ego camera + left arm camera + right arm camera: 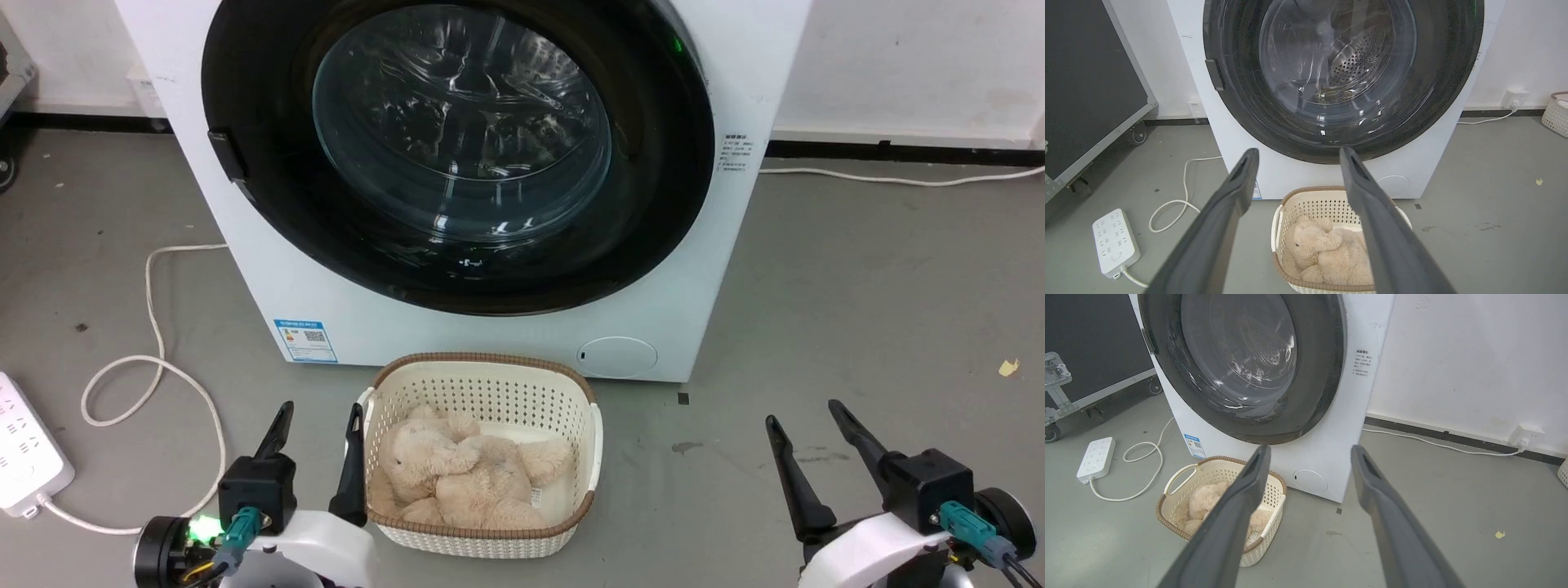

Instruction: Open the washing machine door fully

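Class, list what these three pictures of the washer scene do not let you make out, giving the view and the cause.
Door top: cut off by the top edge, head view.
Drum contents: glare on the glass, every view.
Side label and blue sticker: print too small, head view.
Plush toy: partly behind the left gripper, left wrist view.
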Robot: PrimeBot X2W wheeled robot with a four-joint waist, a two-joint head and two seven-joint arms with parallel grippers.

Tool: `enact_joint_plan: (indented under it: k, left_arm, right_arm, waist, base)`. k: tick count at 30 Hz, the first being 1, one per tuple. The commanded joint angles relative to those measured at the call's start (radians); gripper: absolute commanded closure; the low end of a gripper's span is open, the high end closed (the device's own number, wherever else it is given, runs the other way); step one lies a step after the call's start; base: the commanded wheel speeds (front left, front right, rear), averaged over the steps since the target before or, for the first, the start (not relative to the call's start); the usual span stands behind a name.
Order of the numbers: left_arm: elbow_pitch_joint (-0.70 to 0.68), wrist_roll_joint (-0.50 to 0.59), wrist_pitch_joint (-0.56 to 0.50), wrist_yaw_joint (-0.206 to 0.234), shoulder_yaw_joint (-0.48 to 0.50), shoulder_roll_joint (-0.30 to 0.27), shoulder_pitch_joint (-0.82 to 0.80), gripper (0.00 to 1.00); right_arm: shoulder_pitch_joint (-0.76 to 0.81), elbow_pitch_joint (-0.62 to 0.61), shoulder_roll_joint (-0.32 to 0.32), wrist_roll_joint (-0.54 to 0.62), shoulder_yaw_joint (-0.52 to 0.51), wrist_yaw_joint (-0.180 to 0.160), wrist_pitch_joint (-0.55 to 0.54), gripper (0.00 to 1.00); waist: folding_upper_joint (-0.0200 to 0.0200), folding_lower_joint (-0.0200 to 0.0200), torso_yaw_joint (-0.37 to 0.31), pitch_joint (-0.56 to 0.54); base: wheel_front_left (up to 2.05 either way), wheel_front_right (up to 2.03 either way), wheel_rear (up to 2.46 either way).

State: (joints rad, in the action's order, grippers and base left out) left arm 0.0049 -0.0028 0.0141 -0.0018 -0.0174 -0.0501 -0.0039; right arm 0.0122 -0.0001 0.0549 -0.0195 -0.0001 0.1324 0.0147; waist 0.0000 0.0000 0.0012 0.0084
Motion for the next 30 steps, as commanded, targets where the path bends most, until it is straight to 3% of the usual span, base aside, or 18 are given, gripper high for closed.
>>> enact_joint_plan:
  k: [1, 13, 17, 30]
  left_arm:
    - [-0.002, 0.001, 0.012, 0.006, -0.005, 0.0, -0.006, 0.0]
    - [-0.014, 0.003, 0.037, 0.019, -0.033, 0.0, -0.03, 0.0]
    - [-0.026, 0.001, 0.054, 0.035, -0.056, 0.0, -0.052, 0.0]
    - [-0.041, 0.0, 0.081, 0.053, -0.089, -0.001, -0.081, 0.0]
  right_arm:
    - [-0.005, 0.002, 0.0, -0.013, -0.001, 0.0, 0.012, 0.0]
    - [-0.056, -0.012, 0.016, -0.036, -0.006, 0.0, 0.033, 0.0]
    - [-0.131, -0.024, 0.066, -0.071, 0.001, 0.0, 0.025, 0.0]
    - [-0.278, -0.014, 0.131, -0.143, 0.008, -0.001, 0.008, 0.0]
  waist:
    - [0.0, 0.0, 0.001, 0.004]
    - [0.0, 0.0, 0.013, 0.058]
    - [0.0, 0.0, 0.025, 0.103]
    - [0.0, 0.0, 0.043, 0.16]
  base:
    - [0.0, 0.0, 0.0]
    - [0.0, 0.0, 0.0]
    - [0.0, 0.0, 0.0]
    - [0.0, 0.0, 0.0]
